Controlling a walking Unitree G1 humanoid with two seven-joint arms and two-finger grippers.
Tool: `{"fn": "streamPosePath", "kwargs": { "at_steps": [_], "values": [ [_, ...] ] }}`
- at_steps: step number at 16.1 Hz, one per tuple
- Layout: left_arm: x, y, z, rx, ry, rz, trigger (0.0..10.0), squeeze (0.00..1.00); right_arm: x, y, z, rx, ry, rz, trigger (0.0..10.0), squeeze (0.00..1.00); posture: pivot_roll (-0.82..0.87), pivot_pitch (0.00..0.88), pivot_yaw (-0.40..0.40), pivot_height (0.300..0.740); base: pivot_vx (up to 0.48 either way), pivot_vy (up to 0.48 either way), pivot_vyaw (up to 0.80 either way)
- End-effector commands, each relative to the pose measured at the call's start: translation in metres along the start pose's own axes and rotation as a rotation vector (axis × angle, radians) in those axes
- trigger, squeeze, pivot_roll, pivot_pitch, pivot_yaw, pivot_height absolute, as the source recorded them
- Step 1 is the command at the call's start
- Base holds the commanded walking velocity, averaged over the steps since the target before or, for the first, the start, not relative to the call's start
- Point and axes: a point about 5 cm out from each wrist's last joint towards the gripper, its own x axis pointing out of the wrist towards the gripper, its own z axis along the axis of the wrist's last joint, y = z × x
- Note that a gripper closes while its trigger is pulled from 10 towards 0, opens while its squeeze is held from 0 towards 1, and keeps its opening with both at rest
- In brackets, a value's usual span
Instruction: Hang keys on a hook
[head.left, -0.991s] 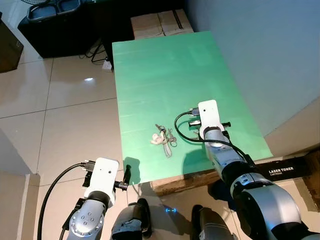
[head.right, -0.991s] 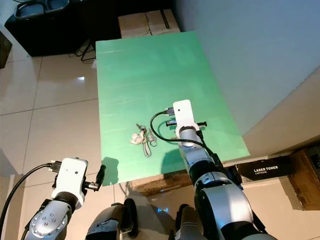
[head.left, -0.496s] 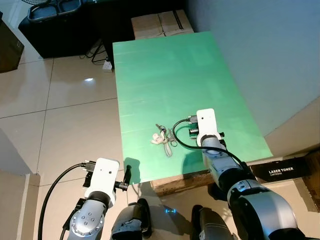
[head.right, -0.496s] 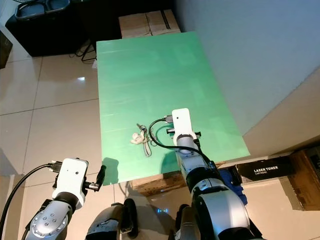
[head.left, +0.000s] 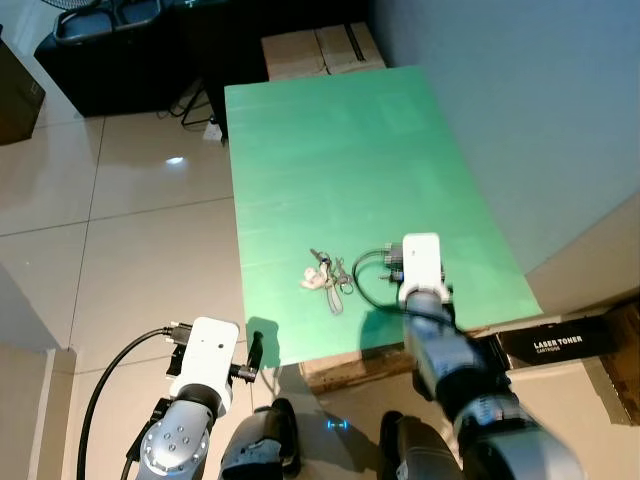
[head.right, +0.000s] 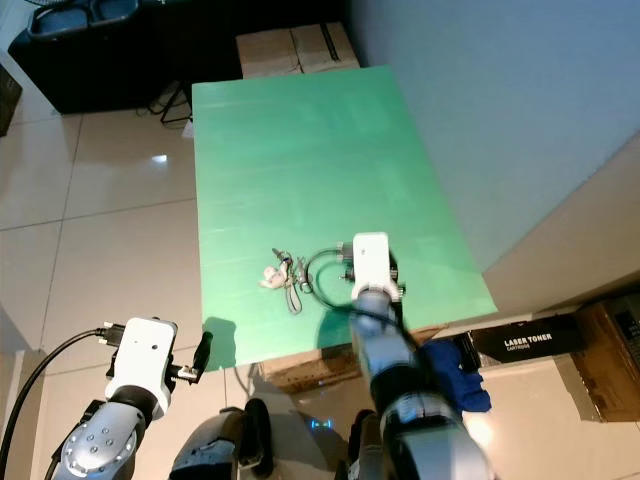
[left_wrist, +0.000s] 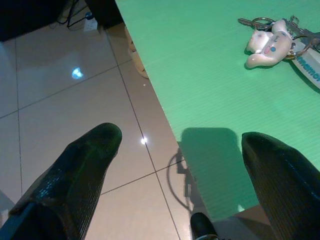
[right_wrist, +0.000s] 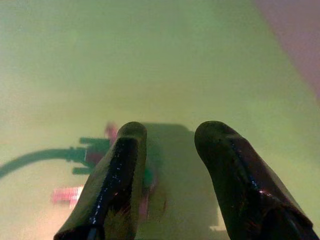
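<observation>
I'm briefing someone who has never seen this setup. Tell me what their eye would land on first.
The bright green table against the pale tiled floor stands out first. Near its front edge lies a bunch of keys with a small white plush charm. Just to the keys' right the right gripper hangs low over the table, fingers apart, while the left gripper hovers open at the table's front left corner.

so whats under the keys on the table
Only the bare green table shows around the keys, which lie flat with a white plush charm attached. What sits directly beneath the bunch is covered.
</observation>
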Motion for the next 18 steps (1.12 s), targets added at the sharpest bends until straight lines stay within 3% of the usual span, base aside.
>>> {"fn": "streamPosePath", "kwargs": {
  "at_steps": [1,7,8,9,18],
  "values": [
    [-0.002,-0.001,-0.007,0.004,0.027,-0.002,10.0,0.00,-0.004,0.002,-0.006,-0.005,0.021,0.002,10.0,0.00,-0.03,0.249,0.038,0.740,0.000,0.000,0.00],
    [-0.003,0.000,-0.007,0.006,0.028,-0.004,10.0,0.00,-0.017,0.003,-0.014,-0.009,0.051,0.002,10.0,0.00,-0.03,0.255,0.043,0.740,0.000,0.000,0.00],
    [-0.002,0.000,-0.007,0.006,0.028,-0.004,10.0,0.00,-0.017,0.002,-0.017,-0.019,0.058,-0.001,7.7,0.00,-0.03,0.255,0.043,0.740,0.000,0.000,0.00],
    [-0.002,-0.001,-0.006,0.006,0.028,-0.004,10.0,0.00,-0.017,0.001,-0.018,-0.025,0.063,-0.002,0.0,0.00,-0.02,0.262,0.045,0.740,0.000,0.000,0.00],
    [-0.003,0.001,-0.008,0.006,0.034,0.000,10.0,0.00,-0.014,0.004,-0.006,-0.033,0.027,0.015,0.0,0.00,-0.02,0.269,0.052,0.740,0.000,0.000,0.00]
  ]
}}
